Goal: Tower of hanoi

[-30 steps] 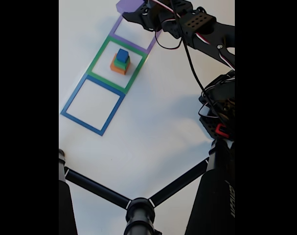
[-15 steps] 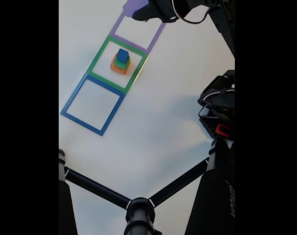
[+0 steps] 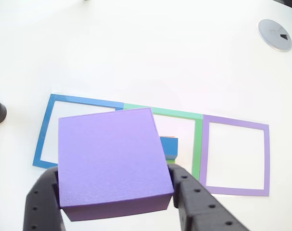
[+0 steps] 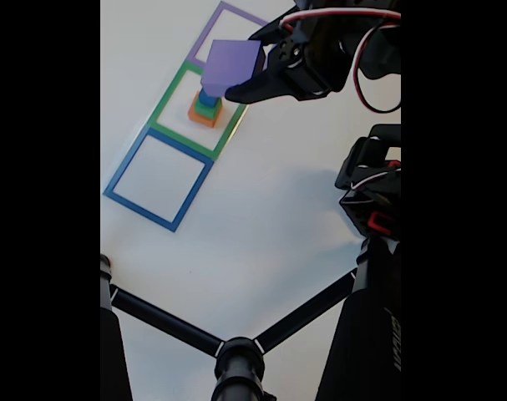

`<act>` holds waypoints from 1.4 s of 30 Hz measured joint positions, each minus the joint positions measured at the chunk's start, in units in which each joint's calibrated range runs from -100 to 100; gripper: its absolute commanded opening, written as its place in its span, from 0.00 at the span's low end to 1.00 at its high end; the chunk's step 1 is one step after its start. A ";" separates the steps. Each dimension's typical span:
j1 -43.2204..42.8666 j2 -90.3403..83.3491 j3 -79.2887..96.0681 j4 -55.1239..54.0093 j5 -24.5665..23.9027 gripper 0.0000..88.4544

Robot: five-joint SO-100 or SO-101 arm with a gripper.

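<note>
While the gripper [image 4: 236, 71] clasps the purple block [image 3: 112, 161], we see its fingers closely in the other view | fixed view adds orange block [image 4: 201, 117], green block [image 4: 165, 104] | purple hides most of the blue cube [image 3: 170, 147].

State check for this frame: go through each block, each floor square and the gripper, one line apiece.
purple block: gripped, held in the air above the stack.
blue cube: top of the stack.
green block: middle of the stack.
orange block: bottom, inside the green outline.
blue outline: nothing inside.
purple outline: nothing inside.
gripper: shut on the purple block.
</note>
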 measured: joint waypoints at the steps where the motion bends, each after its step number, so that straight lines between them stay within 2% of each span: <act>1: -1.40 -0.76 0.00 0.48 0.00 0.19; 7: -7.02 -3.21 3.01 0.97 0.00 0.20; 10: -8.07 -4.22 10.89 -4.76 0.00 0.20; 13: -10.65 -5.74 22.84 -14.99 0.00 0.20; 19: -10.30 -6.42 47.90 -40.47 0.00 0.20; 24: -12.64 -2.11 60.73 -59.57 0.00 0.20; 37: -15.45 27.78 69.85 -103.91 -0.18 0.20; 42: -15.68 39.85 69.85 -116.16 -0.18 0.20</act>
